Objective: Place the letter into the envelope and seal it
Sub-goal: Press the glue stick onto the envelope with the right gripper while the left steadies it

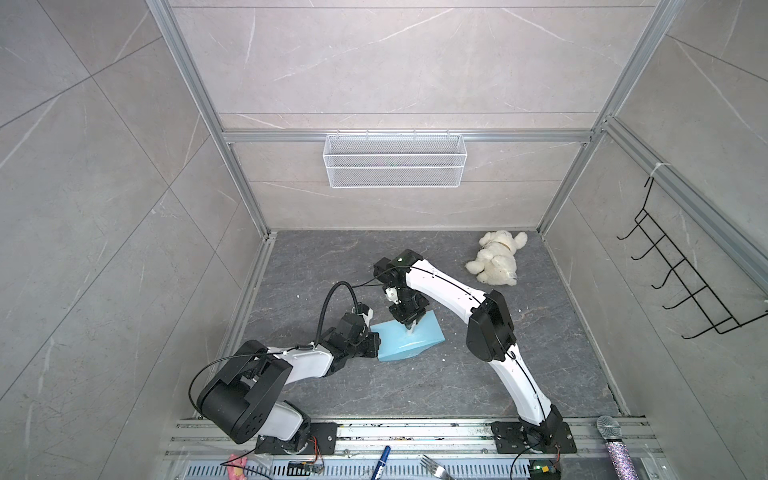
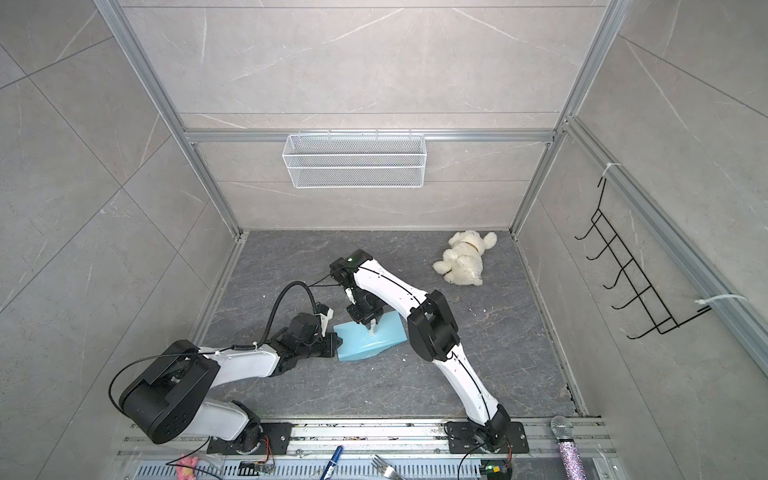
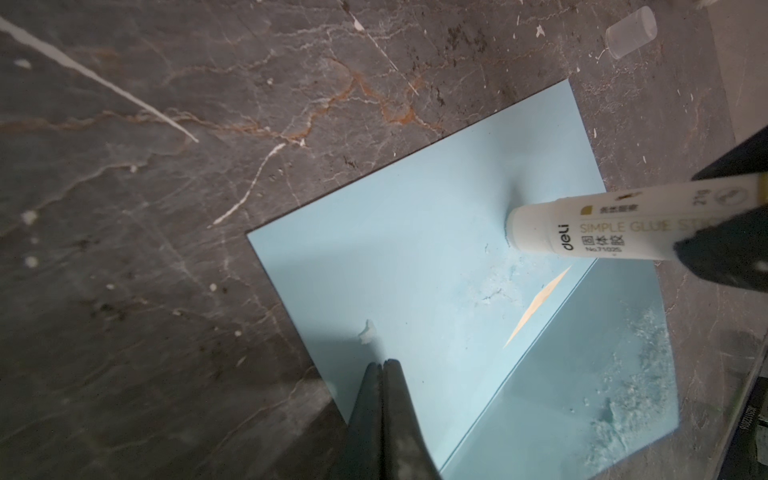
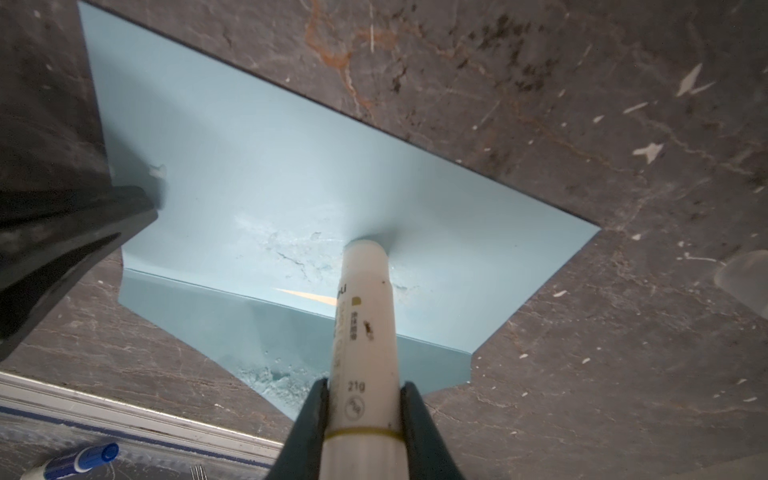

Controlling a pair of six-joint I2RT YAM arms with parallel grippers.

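The light blue envelope [image 1: 405,343] [image 2: 365,340] lies flat on the dark floor, its flap [image 3: 623,374] [image 4: 270,370] folded open and smeared with white glue. A thin tan sliver of the letter [image 3: 536,307] [image 4: 307,296] shows at the envelope's mouth; the rest is hidden inside. My right gripper [image 4: 365,384] [image 1: 411,324] is shut on a white glue stick [image 4: 365,299] [image 3: 582,232], which stands upright with its tip pressed on the envelope body near the mouth. My left gripper [image 3: 382,363] [image 1: 377,345] is shut and empty, its tips resting on the envelope's left edge.
A clear glue cap [image 3: 631,31] [image 4: 744,282] lies on the floor beyond the envelope. A white plush toy [image 1: 496,257] sits at the back right. A wire basket [image 1: 395,160] hangs on the back wall. A marker [image 1: 382,457], fork [image 1: 434,467] and microphone [image 1: 613,440] lie along the front rail.
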